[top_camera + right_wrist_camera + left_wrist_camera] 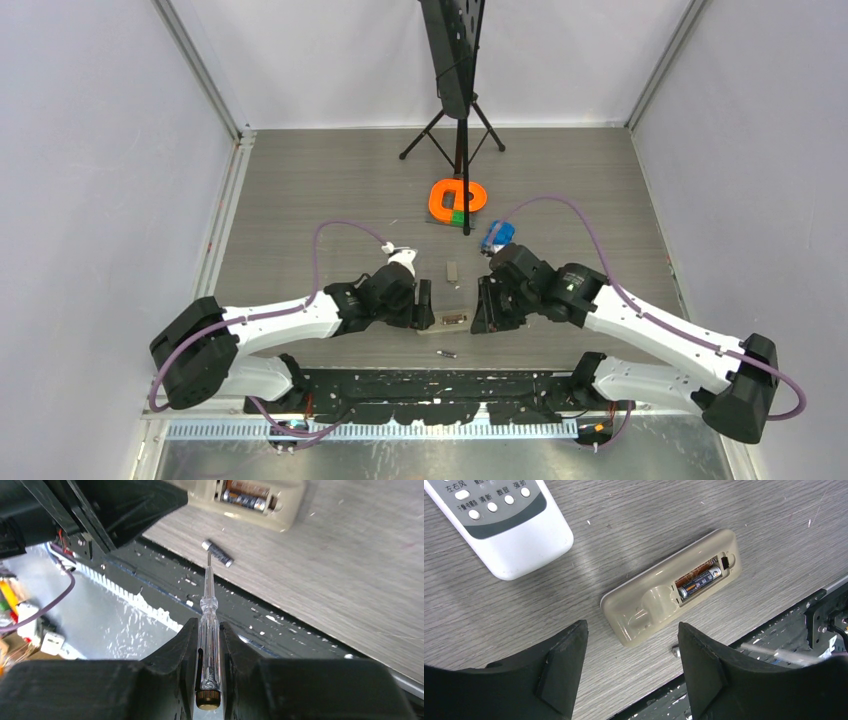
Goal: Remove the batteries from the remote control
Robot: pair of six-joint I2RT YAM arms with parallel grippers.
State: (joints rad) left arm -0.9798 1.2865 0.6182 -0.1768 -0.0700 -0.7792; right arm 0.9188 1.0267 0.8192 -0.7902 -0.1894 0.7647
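Note:
The beige remote control (644, 607) lies back-up on the table with its battery bay open. One dark battery (699, 581) sits in the bay, beside a slot that shows only brown. My left gripper (631, 630) is open and empty just short of the remote's near end. A second battery (217, 553) lies loose on the table by the front edge, also visible from above (447, 353). My right gripper (207, 625) is shut on a clear-handled screwdriver (209, 610) whose tip points at the loose battery. The remote (452, 320) lies between both grippers.
A white remote (499, 525) lies face-up beyond the left gripper. A small grey cover piece (452, 270) lies behind the beige remote. An orange ring (458, 197), a blue object (497, 235) and a black stand's tripod (455, 130) are farther back. The black mounting rail (430, 385) runs along the front edge.

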